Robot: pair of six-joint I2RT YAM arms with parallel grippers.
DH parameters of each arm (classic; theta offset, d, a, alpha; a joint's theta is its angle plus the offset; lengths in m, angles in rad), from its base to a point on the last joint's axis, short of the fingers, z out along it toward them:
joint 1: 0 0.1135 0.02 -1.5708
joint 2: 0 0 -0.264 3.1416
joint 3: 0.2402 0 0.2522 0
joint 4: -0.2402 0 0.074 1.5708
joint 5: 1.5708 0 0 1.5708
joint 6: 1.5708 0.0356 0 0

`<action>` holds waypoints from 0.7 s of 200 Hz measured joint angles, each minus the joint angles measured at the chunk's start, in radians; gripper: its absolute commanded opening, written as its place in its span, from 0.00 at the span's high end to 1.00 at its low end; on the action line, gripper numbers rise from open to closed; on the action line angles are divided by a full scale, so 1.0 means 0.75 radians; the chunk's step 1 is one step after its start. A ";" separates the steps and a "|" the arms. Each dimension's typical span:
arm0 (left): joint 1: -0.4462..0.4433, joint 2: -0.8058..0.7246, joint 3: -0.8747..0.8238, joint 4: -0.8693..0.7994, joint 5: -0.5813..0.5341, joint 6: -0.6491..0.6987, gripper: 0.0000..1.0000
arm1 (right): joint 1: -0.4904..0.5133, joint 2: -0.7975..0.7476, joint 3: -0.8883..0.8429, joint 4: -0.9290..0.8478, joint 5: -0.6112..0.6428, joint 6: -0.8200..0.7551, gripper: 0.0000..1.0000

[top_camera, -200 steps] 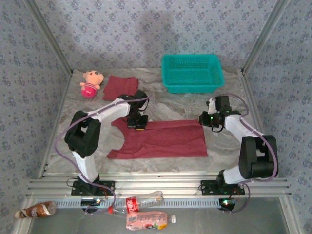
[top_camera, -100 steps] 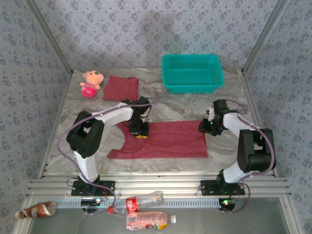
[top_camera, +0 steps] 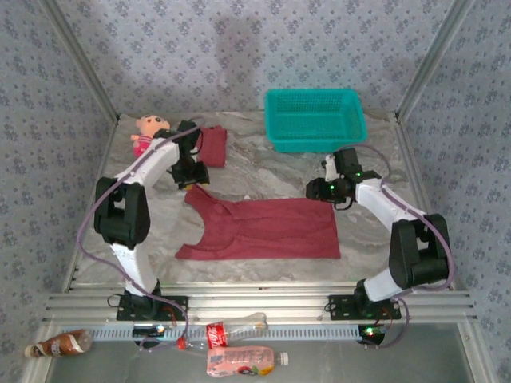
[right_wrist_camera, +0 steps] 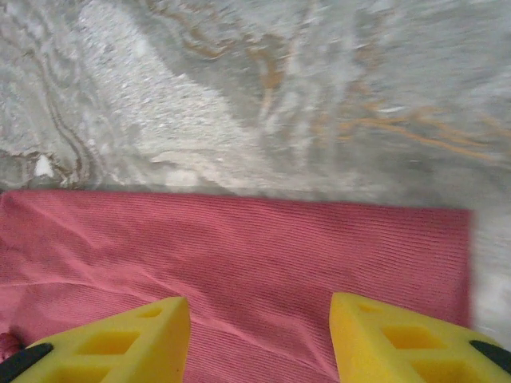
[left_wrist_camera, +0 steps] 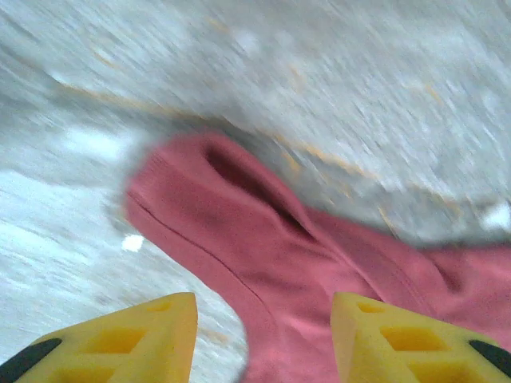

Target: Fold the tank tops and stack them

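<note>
Top external view has one maroon spread tank top (top_camera: 263, 230) lying flat at the table's (top_camera: 375, 163) centre, straps toward 9 o'clock and hem toward 3 o'clock. A folded tank top (top_camera: 214, 146) lies at 11 o'clock, partly behind the left arm.

The left gripper (top_camera: 194, 172) hovers by the far shoulder strap (left_wrist_camera: 231, 199). In the blurred left wrist view its yellow fingers are spread wide with nothing between them. The right gripper (top_camera: 321, 190) hangs over the far hem corner (right_wrist_camera: 451, 227), fingers likewise apart and empty.

The step in hand looks like a lengthwise fold, far edge carried toward 6 o'clock. To do it well, each gripper should drop onto the far edge and pinch every layer. The narrow, curled strap needs centring between the left fingers. Both should then lift low and travel at one pace, so the edge stays straight and lands flush.

The teal basket (top_camera: 314, 118) at 1 o'clock sits well apart. The pink doll (top_camera: 146, 134) at 10 o'clock is close beside the left arm and worth minding.
</note>
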State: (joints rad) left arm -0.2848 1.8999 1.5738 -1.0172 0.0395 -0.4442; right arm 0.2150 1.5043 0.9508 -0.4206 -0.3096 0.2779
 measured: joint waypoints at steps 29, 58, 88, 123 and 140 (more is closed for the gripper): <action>-0.010 0.150 0.107 -0.016 -0.097 0.033 0.53 | 0.053 0.071 -0.016 0.054 -0.001 0.034 0.45; -0.023 0.238 0.113 -0.050 -0.158 0.054 0.54 | 0.049 0.124 -0.053 0.079 0.011 0.044 0.45; -0.023 0.273 0.132 -0.051 -0.179 0.080 0.65 | 0.045 0.152 -0.072 0.085 0.014 0.044 0.45; -0.023 0.275 0.153 -0.051 -0.210 0.113 0.81 | 0.039 0.155 -0.083 0.099 0.014 0.044 0.45; -0.023 0.275 0.153 -0.051 -0.224 0.123 0.83 | 0.036 0.163 -0.090 0.109 0.014 0.044 0.46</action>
State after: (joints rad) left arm -0.3019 2.1059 1.6886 -1.0557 -0.1284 -0.3519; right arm 0.2417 1.6268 0.8837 -0.3386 -0.2989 0.3111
